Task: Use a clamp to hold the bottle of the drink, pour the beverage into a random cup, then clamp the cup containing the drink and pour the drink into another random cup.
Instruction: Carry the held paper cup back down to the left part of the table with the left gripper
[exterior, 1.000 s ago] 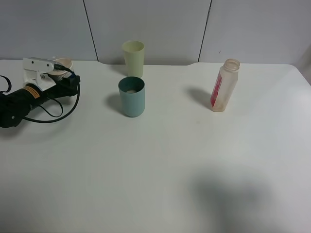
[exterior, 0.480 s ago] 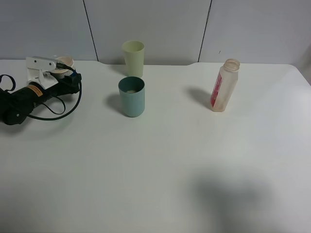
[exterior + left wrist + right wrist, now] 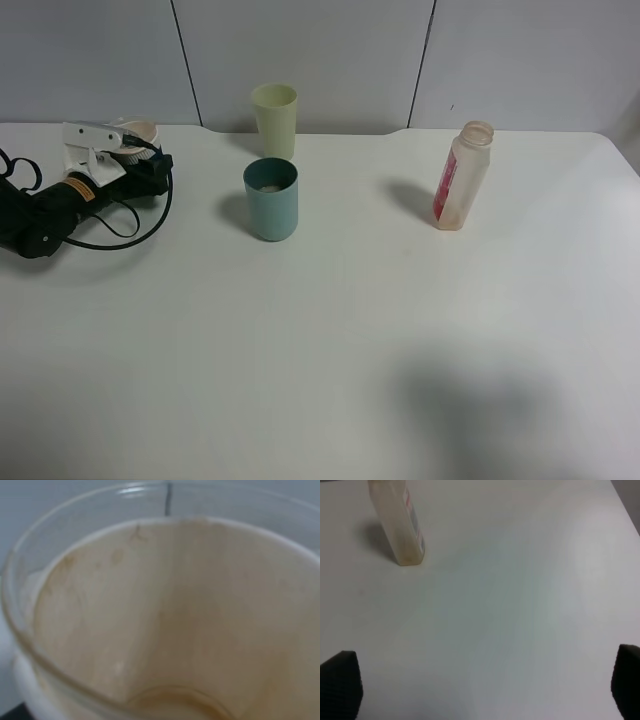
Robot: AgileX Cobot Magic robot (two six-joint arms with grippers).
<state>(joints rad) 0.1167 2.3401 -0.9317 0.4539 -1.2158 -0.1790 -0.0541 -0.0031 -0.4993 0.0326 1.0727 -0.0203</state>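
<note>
Left gripper (image 3: pixel 112 142) has crept up and back toward the wall since a second ago, still clamped on the white cup (image 3: pixel 133 133), whose tan, stained inside fills the left wrist view (image 3: pixel 175 625). Everything else has stayed put.

Near to far on the white table (image 3: pixel 330 350):
- right gripper (image 3: pixel 480 680): off the high view; its dark fingertips (image 3: pixel 340 682) stand wide apart over bare table, holding nothing
- teal tumbler (image 3: pixel 271 198): upright, left of centre
- peach bottle (image 3: pixel 460 176), red label: upright, uncapped, 3 o'clock of the teal tumbler, well apart
- left gripper with cup: 9 o'clock of the tumbler, near the left edge
- pale yellow-green tumbler (image 3: pixel 274 119): 12 o'clock, just behind the teal one
</note>
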